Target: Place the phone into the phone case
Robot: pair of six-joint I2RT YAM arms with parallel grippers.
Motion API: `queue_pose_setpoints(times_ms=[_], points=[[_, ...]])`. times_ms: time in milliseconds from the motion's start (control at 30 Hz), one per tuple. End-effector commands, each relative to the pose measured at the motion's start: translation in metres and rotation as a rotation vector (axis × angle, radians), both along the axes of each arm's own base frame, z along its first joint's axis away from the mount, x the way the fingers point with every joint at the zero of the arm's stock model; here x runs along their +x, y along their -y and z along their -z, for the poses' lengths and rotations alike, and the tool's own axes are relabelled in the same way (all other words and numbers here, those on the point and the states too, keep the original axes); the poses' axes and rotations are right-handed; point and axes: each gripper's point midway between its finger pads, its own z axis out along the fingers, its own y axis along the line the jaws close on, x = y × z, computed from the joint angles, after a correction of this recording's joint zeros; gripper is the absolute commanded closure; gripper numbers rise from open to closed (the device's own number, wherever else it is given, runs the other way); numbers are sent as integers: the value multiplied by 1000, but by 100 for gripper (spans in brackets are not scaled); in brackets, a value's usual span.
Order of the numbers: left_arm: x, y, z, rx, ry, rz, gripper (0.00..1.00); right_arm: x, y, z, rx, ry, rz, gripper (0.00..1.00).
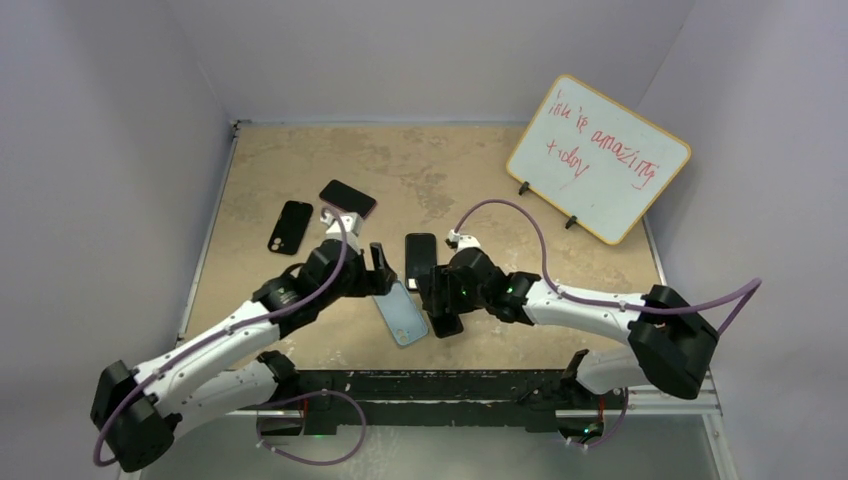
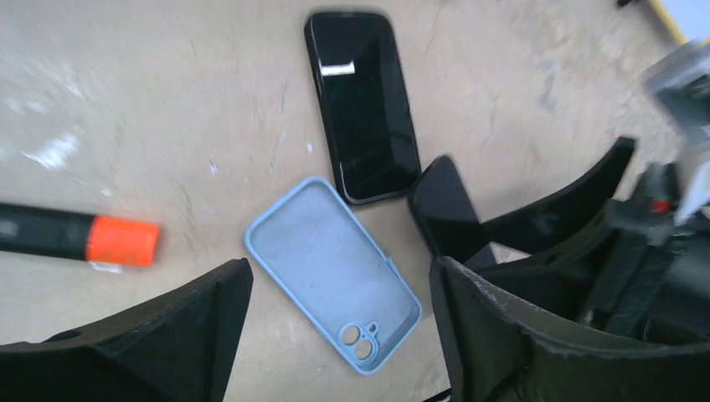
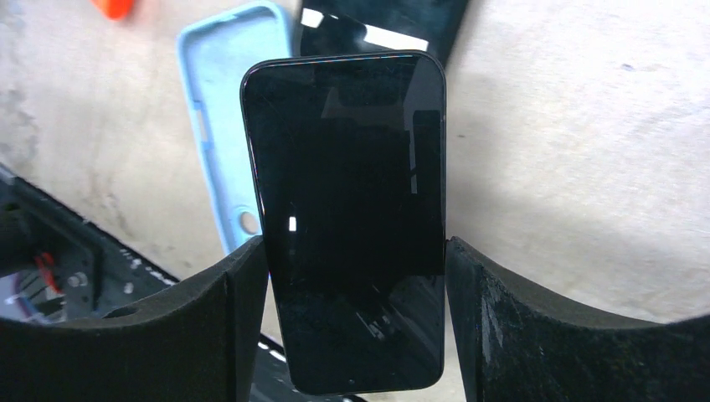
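A light blue phone case (image 1: 401, 314) lies open side up on the table near the front edge; it also shows in the left wrist view (image 2: 335, 272) and the right wrist view (image 3: 219, 109). My right gripper (image 3: 356, 243) is shut on a black phone (image 3: 347, 201), held by its long edges just right of the case, above the table (image 1: 442, 312). My left gripper (image 2: 339, 266) is open and empty, hovering over the case (image 1: 382, 268). A second black phone (image 2: 362, 105) lies flat beyond the case.
Another black phone and a black phone case lie at the back left. A black marker with an orange band (image 2: 84, 237) lies left of the blue case. A whiteboard (image 1: 598, 157) stands at the back right. The two grippers are close together.
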Motion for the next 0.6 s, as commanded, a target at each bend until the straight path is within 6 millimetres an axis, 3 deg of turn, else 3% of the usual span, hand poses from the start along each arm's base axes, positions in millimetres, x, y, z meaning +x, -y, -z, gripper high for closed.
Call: queue_pose_setpoints(times_ms=[0, 133, 267, 433, 567], points=[[13, -34, -61, 87, 181, -76, 16, 15, -50, -57, 224, 76, 31, 56], [15, -63, -95, 156, 262, -149, 10, 14, -73, -72, 298, 86, 11, 57], [16, -81, -117, 202, 333, -190, 9, 11, -96, -72, 308, 75, -39, 59], [12, -99, -107, 236, 332, -256, 2, 8, -121, -71, 312, 56, -67, 58], [8, -102, -109, 197, 338, -271, 1, 5, -134, -56, 285, 12, -85, 58]])
